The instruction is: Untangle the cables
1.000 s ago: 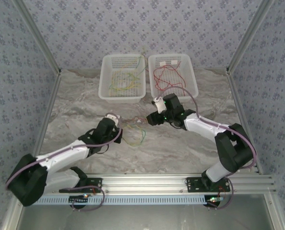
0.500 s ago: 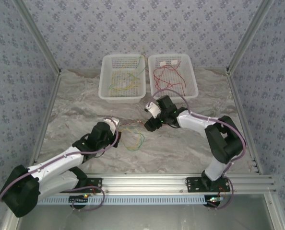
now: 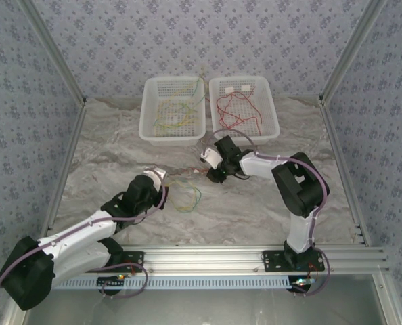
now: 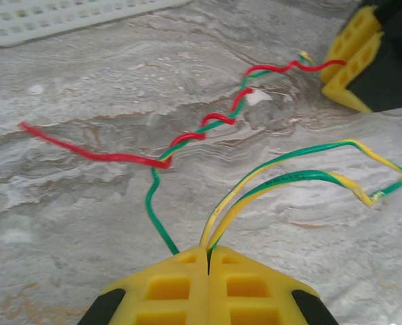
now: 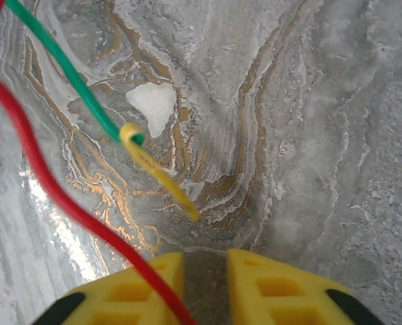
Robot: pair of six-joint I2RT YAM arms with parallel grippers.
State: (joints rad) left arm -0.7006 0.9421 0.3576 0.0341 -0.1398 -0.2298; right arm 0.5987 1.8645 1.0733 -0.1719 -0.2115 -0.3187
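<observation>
- Left hand [image 4: 208, 257]: yellow fingers pressed together at bottom centre of the left wrist view. They pinch the near ends of a green cable [image 4: 157, 217] and a yellow-green pair [image 4: 289, 169].
- The pair sweeps off toward the right edge of that frame. From above it reads as a loose loop [image 3: 186, 196] on the counter [image 3: 120, 142], just right of the left hand [image 3: 157, 177].
- The green cable climbs from the pinch, then winds several turns round a red cable [image 4: 208, 120]. The red's free tail lies slack toward the left of the frame.
- Right hand [image 5: 204, 263]: fingers a narrow gap apart, bare counter showing between them. The red cable [image 5: 59, 196] drops from the upper left to the inner edge of the frame-left finger. It looks touched, not clamped.
- A green strand with a yellow tip [image 5: 153, 162] lies just ahead of the fingertips.
- Key relation: in the overhead frame the twisted red-green length [image 3: 187, 175] runs straight from one hand to the other, rising slightly toward the right. The left hand sits at one end and the right hand [image 3: 213, 175] at the other, nearer the red's upper end.
- Judgement: the right hand needs the red alone. A pull along that axis would likely tighten the turns, so drawing it off sideways looks better.
- Two white baskets sit at the top of the frame. The left one [image 3: 147, 128] holds yellow-green cables and the right one [image 3: 272, 125] holds red.
</observation>
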